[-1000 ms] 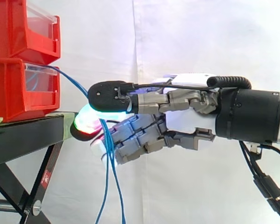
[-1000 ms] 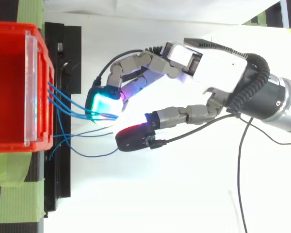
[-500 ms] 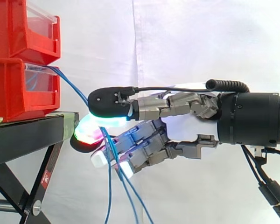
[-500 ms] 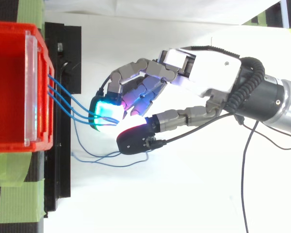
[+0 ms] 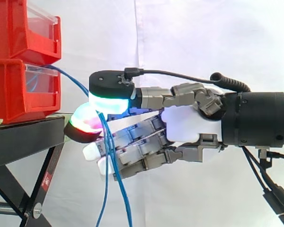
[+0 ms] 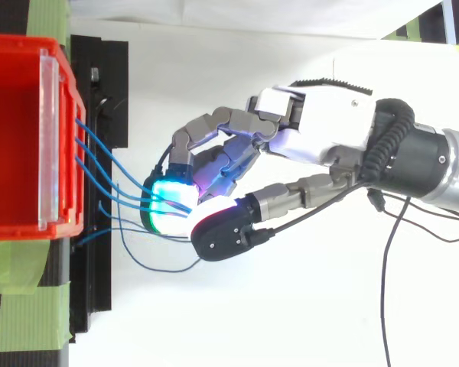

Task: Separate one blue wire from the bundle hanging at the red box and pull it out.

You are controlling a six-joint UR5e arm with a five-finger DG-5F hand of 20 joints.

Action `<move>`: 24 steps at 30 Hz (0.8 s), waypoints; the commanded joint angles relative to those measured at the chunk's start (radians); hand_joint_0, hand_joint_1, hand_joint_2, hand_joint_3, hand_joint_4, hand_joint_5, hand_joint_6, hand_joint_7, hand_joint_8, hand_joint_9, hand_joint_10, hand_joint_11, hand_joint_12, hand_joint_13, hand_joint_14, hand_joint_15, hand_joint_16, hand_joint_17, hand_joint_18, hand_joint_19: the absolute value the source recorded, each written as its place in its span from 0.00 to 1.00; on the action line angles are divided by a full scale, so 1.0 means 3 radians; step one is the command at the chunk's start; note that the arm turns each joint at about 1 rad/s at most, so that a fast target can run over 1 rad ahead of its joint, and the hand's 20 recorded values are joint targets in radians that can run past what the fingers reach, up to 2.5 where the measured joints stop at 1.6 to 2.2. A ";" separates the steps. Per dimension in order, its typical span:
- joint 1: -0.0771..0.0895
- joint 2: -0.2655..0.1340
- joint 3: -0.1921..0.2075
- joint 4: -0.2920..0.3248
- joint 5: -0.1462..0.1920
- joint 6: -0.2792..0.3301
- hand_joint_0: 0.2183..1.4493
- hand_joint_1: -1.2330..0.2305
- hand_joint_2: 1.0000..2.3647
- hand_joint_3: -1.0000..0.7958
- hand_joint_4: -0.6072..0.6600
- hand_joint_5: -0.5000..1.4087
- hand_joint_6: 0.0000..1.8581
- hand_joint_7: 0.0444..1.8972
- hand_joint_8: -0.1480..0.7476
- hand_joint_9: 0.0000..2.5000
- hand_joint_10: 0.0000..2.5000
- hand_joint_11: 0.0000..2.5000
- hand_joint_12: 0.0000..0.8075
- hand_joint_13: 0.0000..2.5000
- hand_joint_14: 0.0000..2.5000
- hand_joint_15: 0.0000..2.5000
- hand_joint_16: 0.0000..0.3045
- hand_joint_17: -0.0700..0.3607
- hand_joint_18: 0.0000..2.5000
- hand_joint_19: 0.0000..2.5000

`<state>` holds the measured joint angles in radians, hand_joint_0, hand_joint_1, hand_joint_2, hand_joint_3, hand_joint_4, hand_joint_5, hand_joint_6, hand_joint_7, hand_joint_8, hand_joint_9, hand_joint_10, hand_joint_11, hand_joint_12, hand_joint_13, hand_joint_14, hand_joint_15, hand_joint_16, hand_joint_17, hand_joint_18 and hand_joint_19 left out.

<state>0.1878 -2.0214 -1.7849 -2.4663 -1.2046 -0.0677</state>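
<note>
Blue thin wires (image 5: 75, 82) drape from glossy red box (image 5: 19, 92); hand (image 5: 189, 125) curled, pinching them.

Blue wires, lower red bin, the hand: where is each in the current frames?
blue wires (image 6: 111, 183), top view, the stretch just off the bin.
lower red bin (image 5: 16, 97), side view, its side wall.
hand (image 5: 184, 127), side view, the white palm.

— How does the arm lie?
— Level, wrist straight, reaching in from the right.
— And the hand (image 5: 184, 125)?
— Fingers curled, thumb stretched above them, pinching the blue wires (image 5: 106, 184) against a glowing fingertip (image 5: 85, 124).
</note>
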 commanded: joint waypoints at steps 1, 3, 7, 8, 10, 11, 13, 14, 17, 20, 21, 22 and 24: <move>-0.0002 -0.0001 0.0003 -0.0027 -0.0004 0.0108 0.34 0.32 0.01 0.44 0.61 0.18 0.43 0.48 0.73 0.39 0.00 0.08 0.63 0.38 0.00 0.08 0.11 0.33 0.24 0.01; -0.0002 0.0004 -0.0002 -0.0037 -0.0004 0.0134 0.34 0.33 0.01 0.44 0.62 0.18 0.43 0.48 0.74 0.39 0.00 0.07 0.63 0.38 0.00 0.08 0.11 0.34 0.23 0.00; 0.0003 0.0004 0.0003 -0.0088 0.0002 0.0221 0.34 0.33 0.01 0.44 0.62 0.18 0.43 0.48 0.77 0.44 0.00 0.07 0.60 0.36 0.00 0.07 0.11 0.34 0.23 0.00; 0.0003 -0.0001 0.0003 -0.0103 0.0007 0.0236 0.34 0.33 0.01 0.44 0.62 0.18 0.43 0.48 0.78 0.46 0.00 0.08 0.58 0.35 0.00 0.07 0.11 0.34 0.23 0.00; 0.0003 0.0004 0.0003 -0.0108 0.0007 0.0246 0.34 0.34 0.01 0.44 0.63 0.18 0.43 0.48 0.78 0.48 0.00 0.10 0.57 0.34 0.00 0.07 0.11 0.34 0.22 0.00; 0.0003 0.0004 0.0008 -0.0129 0.0012 0.0261 0.34 0.34 0.01 0.44 0.63 0.18 0.43 0.48 0.79 0.49 0.00 0.12 0.57 0.34 0.00 0.07 0.11 0.34 0.22 0.00; 0.0008 -0.0001 0.0008 -0.0134 0.0007 0.0267 0.33 0.34 0.01 0.44 0.63 0.18 0.43 0.47 0.78 0.51 0.00 0.14 0.57 0.34 0.00 0.07 0.11 0.34 0.22 0.00; 0.0008 -0.0001 0.0008 -0.0139 0.0012 0.0261 0.34 0.34 0.01 0.44 0.63 0.18 0.43 0.47 0.79 0.52 0.00 0.14 0.56 0.34 0.00 0.07 0.11 0.34 0.22 0.00; 0.0008 -0.0001 0.0008 -0.0139 0.0012 0.0267 0.33 0.35 0.01 0.44 0.63 0.18 0.44 0.47 0.79 0.53 0.01 0.16 0.56 0.33 0.00 0.08 0.11 0.34 0.22 0.00; 0.0008 -0.0001 0.0008 -0.0139 0.0012 0.0261 0.33 0.35 0.01 0.44 0.64 0.18 0.44 0.48 0.79 0.54 0.01 0.17 0.56 0.33 0.00 0.08 0.11 0.35 0.22 0.00; 0.0008 0.0004 0.0008 -0.0139 0.0012 0.0261 0.33 0.35 0.01 0.44 0.64 0.18 0.44 0.47 0.79 0.54 0.01 0.17 0.56 0.33 0.00 0.08 0.12 0.35 0.22 0.00; 0.0008 0.0004 0.0008 -0.0139 0.0012 0.0261 0.33 0.35 0.01 0.44 0.64 0.18 0.44 0.47 0.79 0.54 0.01 0.17 0.56 0.33 0.00 0.08 0.12 0.35 0.22 0.00; 0.0003 -0.0001 0.0008 -0.0149 0.0007 0.0261 0.33 0.36 0.01 0.44 0.64 0.18 0.44 0.47 0.79 0.54 0.01 0.18 0.56 0.33 0.00 0.08 0.12 0.35 0.22 0.00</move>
<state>0.1896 -2.0213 -1.7825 -2.5085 -1.2014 0.0114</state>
